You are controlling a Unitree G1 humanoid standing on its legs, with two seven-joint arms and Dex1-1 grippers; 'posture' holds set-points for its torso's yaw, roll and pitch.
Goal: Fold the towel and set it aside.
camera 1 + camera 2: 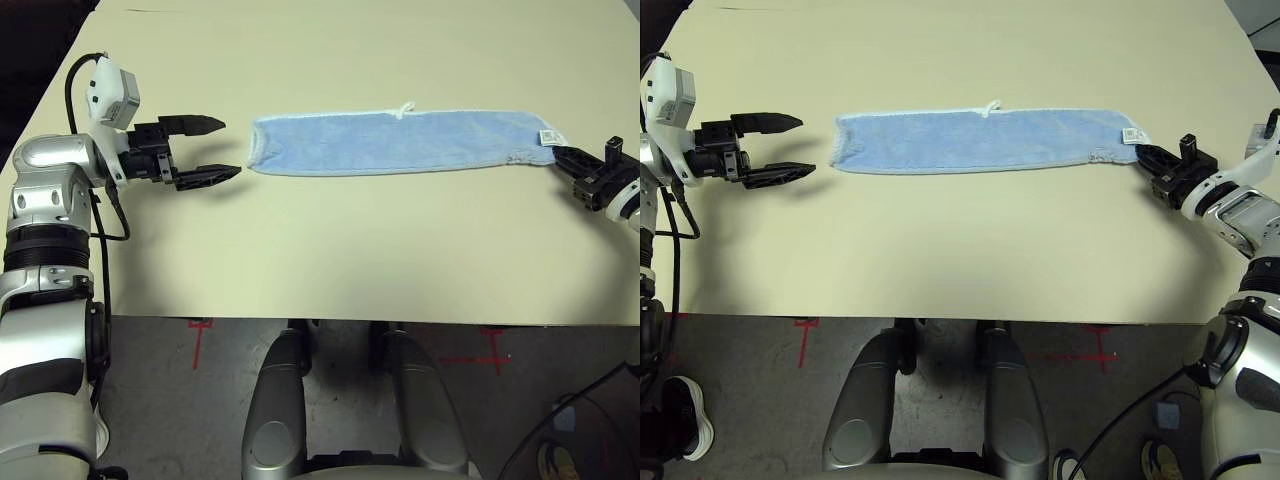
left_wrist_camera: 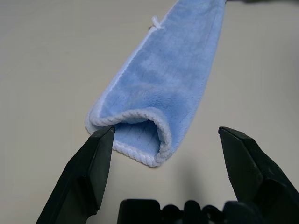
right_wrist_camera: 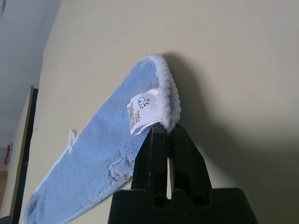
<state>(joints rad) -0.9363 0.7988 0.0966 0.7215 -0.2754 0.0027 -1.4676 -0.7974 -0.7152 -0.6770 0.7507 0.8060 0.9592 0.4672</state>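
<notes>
The towel [image 1: 400, 142] lies on the table as a long light-blue strip, folded lengthwise, running left to right. A small white loop [image 1: 405, 108] sticks out of its far edge. My left gripper [image 1: 230, 148] hovers open just off the strip's left end, with the rolled end [image 2: 140, 135] facing the gap between its fingers and touching neither. My right gripper [image 3: 164, 130] is shut on the white edging at the towel's right end, right beside the white tag [image 3: 140, 114]. That corner is lifted slightly at the fingertips.
The tan table [image 1: 350, 250] stretches wide around the towel, bare in front of it and behind it. Its front edge [image 1: 330, 320] runs close to my body. Below it is grey floor with red tape marks [image 1: 198, 330].
</notes>
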